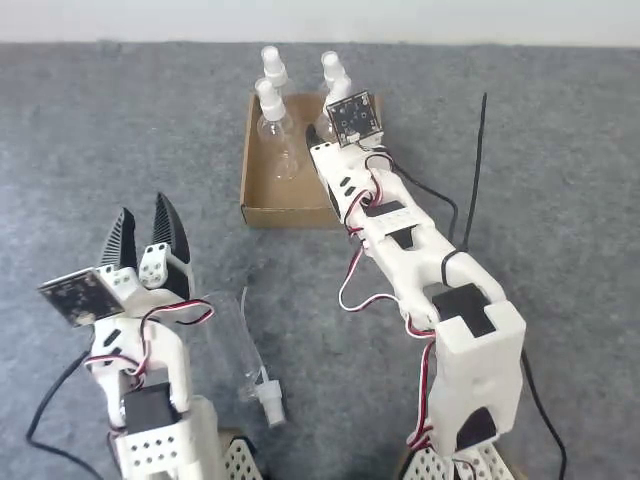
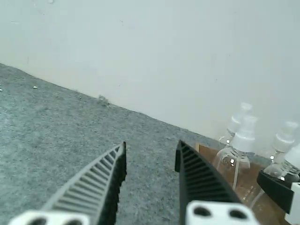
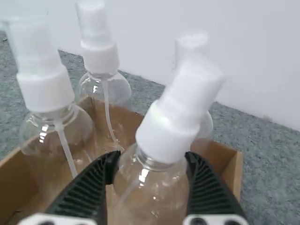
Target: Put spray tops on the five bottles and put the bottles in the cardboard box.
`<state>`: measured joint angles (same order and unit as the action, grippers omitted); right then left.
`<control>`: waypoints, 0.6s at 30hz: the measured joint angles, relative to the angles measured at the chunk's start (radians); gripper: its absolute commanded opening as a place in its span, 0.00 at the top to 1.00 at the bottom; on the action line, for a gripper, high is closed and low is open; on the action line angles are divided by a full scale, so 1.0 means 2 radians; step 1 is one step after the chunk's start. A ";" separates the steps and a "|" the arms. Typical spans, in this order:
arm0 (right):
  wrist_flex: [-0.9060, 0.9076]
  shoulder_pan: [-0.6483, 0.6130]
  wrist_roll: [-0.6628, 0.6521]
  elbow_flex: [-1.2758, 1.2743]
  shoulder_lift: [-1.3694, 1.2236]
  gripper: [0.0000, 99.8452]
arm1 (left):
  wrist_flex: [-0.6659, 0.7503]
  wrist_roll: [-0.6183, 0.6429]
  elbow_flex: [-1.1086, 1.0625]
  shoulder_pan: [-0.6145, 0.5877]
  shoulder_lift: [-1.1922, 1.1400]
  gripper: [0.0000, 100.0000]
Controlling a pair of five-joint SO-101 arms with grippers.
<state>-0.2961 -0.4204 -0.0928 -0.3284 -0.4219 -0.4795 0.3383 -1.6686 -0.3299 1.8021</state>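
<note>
From the high view, the cardboard box (image 1: 262, 205) sits at the far middle of the grey carpet (image 1: 120, 120); the standing bottles (image 1: 275, 125) in it already wear white spray tops; the right arm (image 1: 400, 240) stretches over the box's right side. One lying bottle (image 1: 235, 345) rests on its side on the carpet at the near left, well apart from the box, its spray top (image 1: 268, 398) not yet fitted; the left gripper (image 1: 143, 215) is raised beside it, jaws wide and holding nothing.

In the left wrist view, the left gripper (image 2: 151, 147) gapes over bare carpet; the box and its capped bottles lie off to the right.

In the right wrist view, the right gripper (image 3: 151, 161) clasps the held bottle (image 3: 154, 183) at its shoulder, inside the box; three more capped bottles stand around it.

So capping looks unfinished; four bottles appear boxed, pending release of this one; the lying bottle is probably the last to carry over.
</note>
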 measured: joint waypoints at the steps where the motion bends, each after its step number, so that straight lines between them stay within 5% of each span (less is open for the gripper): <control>1: 0.000 0.000 0.000 0.000 0.000 0.82 | 0.000 0.000 0.000 0.000 0.000 0.84; 18: 0.000 -0.013 0.000 0.000 0.000 0.72 | 0.000 0.000 0.000 0.000 0.000 0.84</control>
<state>-0.2961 -0.4465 -0.0928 -0.3284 -0.4219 -0.4795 0.3383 -1.6686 -0.3299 1.8021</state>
